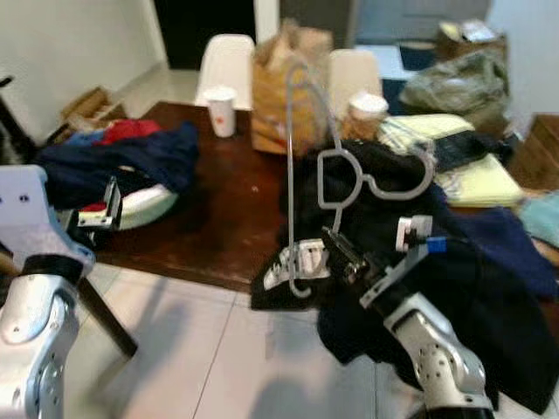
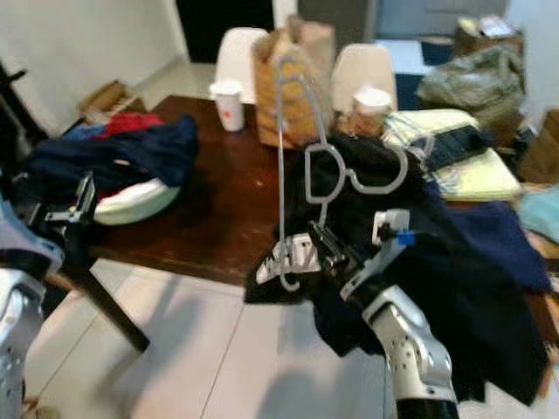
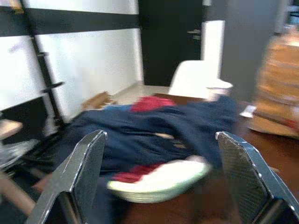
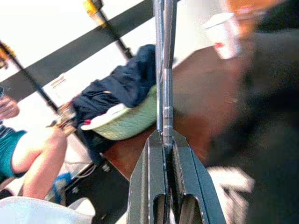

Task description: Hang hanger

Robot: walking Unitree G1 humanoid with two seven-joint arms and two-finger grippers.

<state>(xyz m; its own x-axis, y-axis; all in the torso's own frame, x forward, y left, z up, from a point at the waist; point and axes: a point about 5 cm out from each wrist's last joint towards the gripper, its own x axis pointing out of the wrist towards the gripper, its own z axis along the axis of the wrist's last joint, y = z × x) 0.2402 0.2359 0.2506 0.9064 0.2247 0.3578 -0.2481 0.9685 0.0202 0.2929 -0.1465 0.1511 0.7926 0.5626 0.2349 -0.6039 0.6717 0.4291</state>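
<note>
Hanger (image 1: 330, 166) duty is clearly mid-carry at this point: the grey wire-look hanger is held up in the air by the right gripper (image 1: 325, 255), whose two black fingers are pressed together on the lower end of the frame, as can be seen up close in the right wrist view (image 4: 164, 140). It's kept on its side and out in front, with a black garment (image 1: 454, 288) draped behind and around it and spilling off the tabletop (image 1: 227, 209) edge toward the tiled floor (image 1: 218, 358). Holding it low on the frame is probably meant to leave the hook end free for catching a rail, though no rail is made out in the head views. The left gripper (image 3: 163, 182) is spread wide with nothing between its fingers, pointed toward the pale basket (image 1: 144, 206) heaped with navy and red clothes (image 1: 122, 153); it looks parked out of the way rather than at work. A brown paper bag (image 1: 288, 83) and two paper cups (image 1: 220, 109) are left standing further back on the tabletop, near white chairs (image 1: 225, 61). A person's bare legs (image 4: 42, 158) can be spotted in the right wrist view. As for writing, some white print is noticed on the black garment near the gripper, and a red mark on the nearer cup, but both are too blurred to be read.
</note>
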